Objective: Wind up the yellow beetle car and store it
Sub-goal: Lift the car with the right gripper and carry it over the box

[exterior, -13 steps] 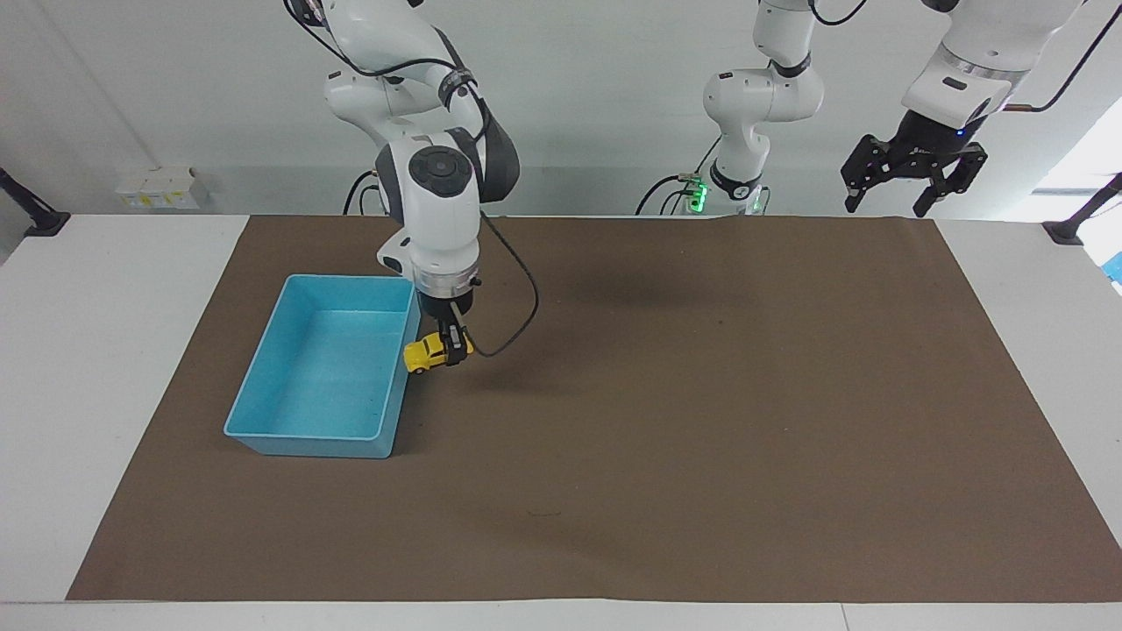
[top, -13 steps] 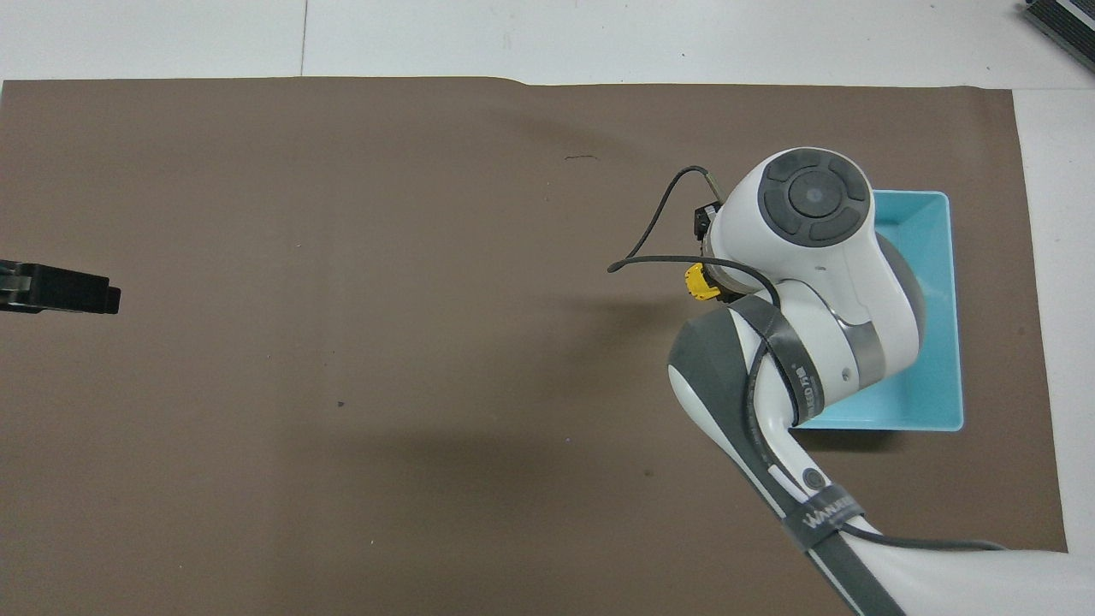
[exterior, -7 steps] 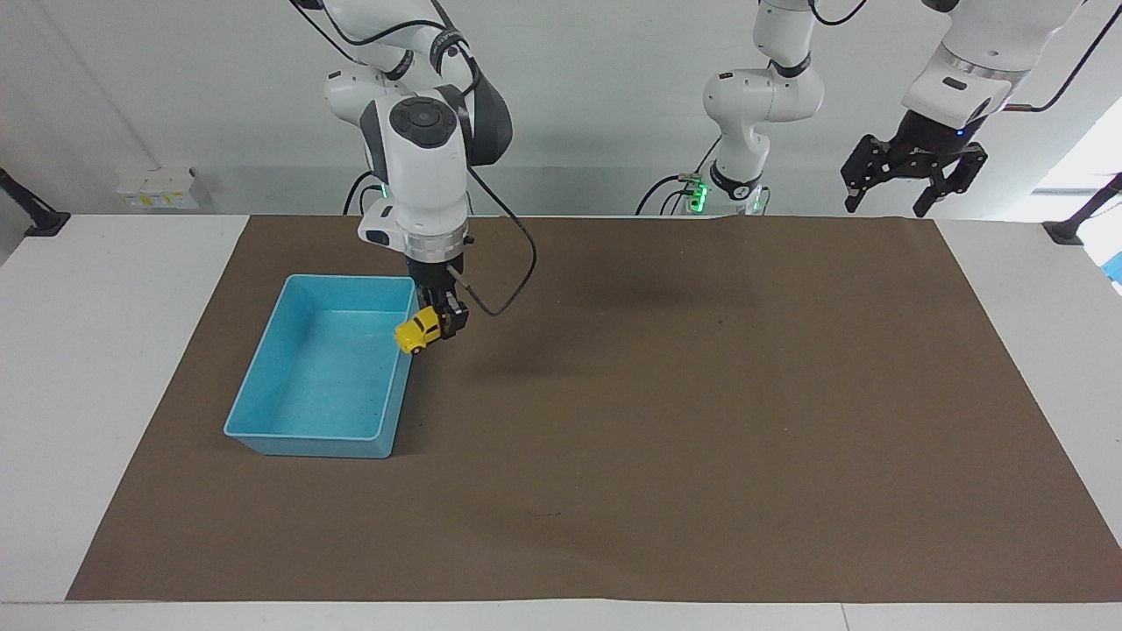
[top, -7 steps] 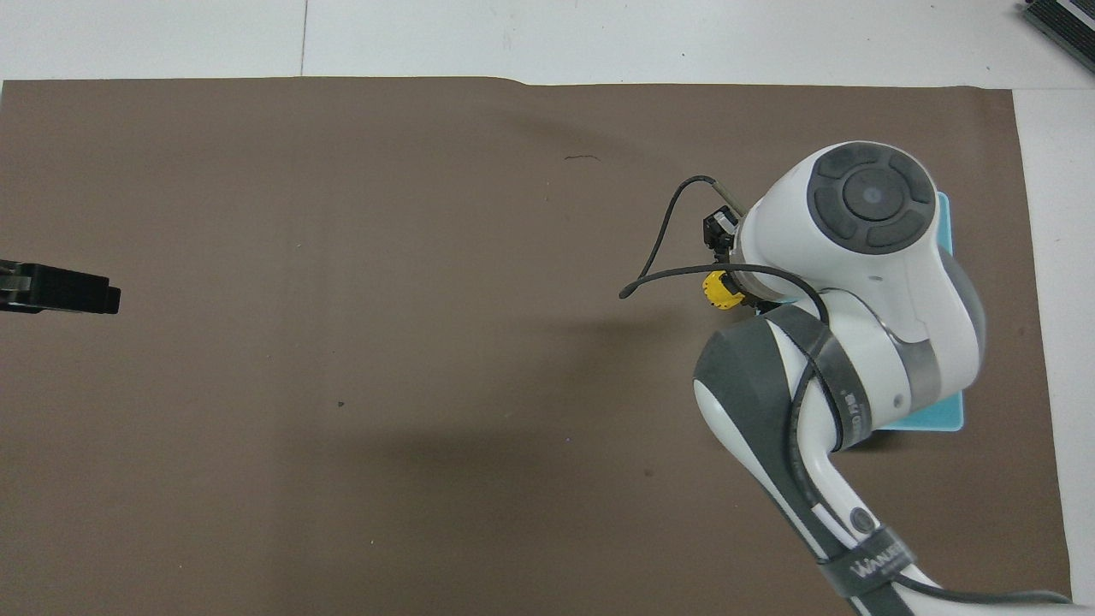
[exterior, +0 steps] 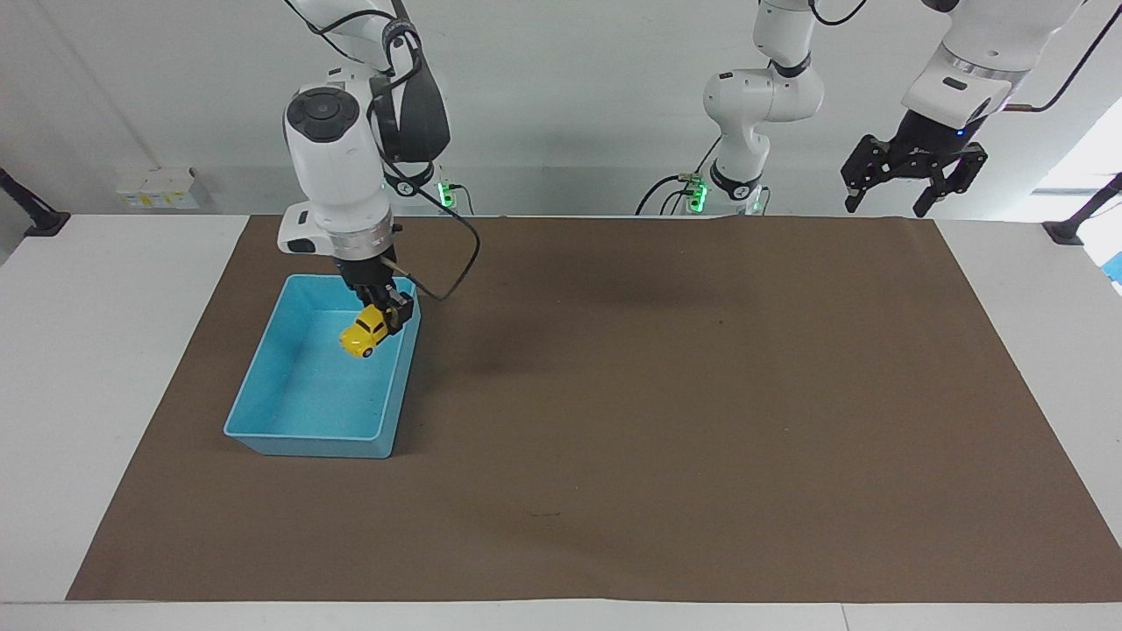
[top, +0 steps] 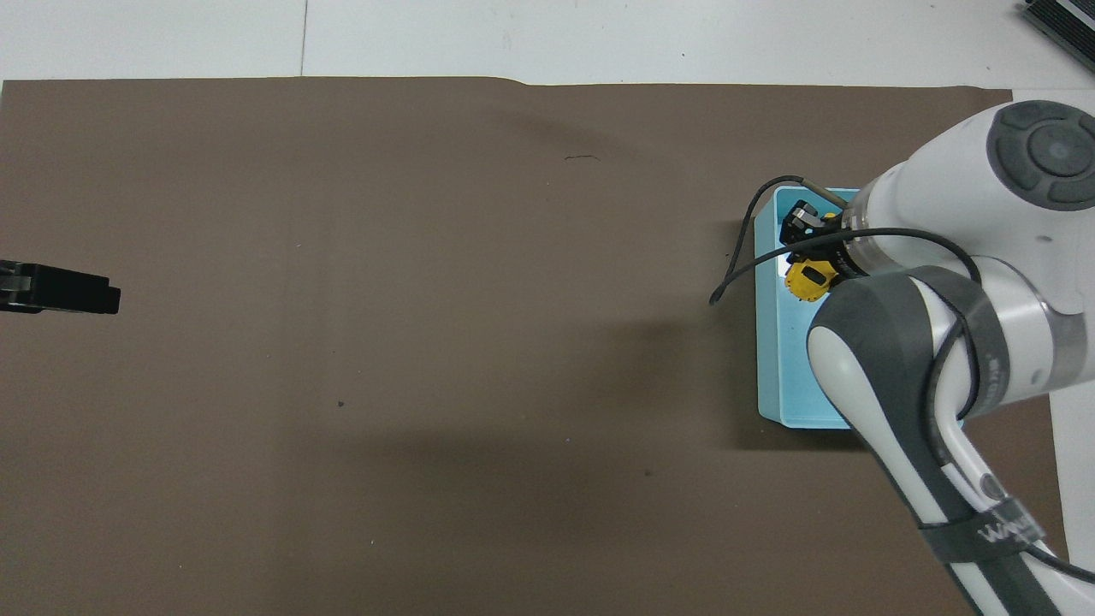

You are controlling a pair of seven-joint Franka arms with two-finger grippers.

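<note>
A white counter (exterior: pixel 105 350) carries a wide brown mat (exterior: pixel 666 403) that covers most of it, with a pale wall at the robots' end and a small white box (exterior: pixel 158 188) against that wall at the right arm's end. On the mat, toward the right arm's end, sits a blue bin (exterior: pixel 307 438), an open rectangular tray with its long sides running away from the robots.

The right gripper (exterior: pixel 386 311) hangs over the inside of the bin, near the 1 o'clock corner of the bin as the facing view shows it. Its fingers are closed on the yellow car (exterior: pixel 364 335), which is in the air, tilted nose-down, clear of the bin floor. In the overhead view the car (top: pixel 808 281) shows just under the wrist, inside the bin's (top: pixel 770 376) wall.

The left gripper (exterior: pixel 912 180) waits high up above the mat's edge at the left arm's end, its fingers spread apart and holding nothing; its tip (top: pixel 60 289) pokes in at 9 o'clock in the overhead view.

A second ago the right gripper held the car low beside the bin's outer wall, over the bare mat. Half a second ago it was higher, right at the rim. Now it has crossed the rim and the car is over the bin's interior. The left arm has not moved.
</note>
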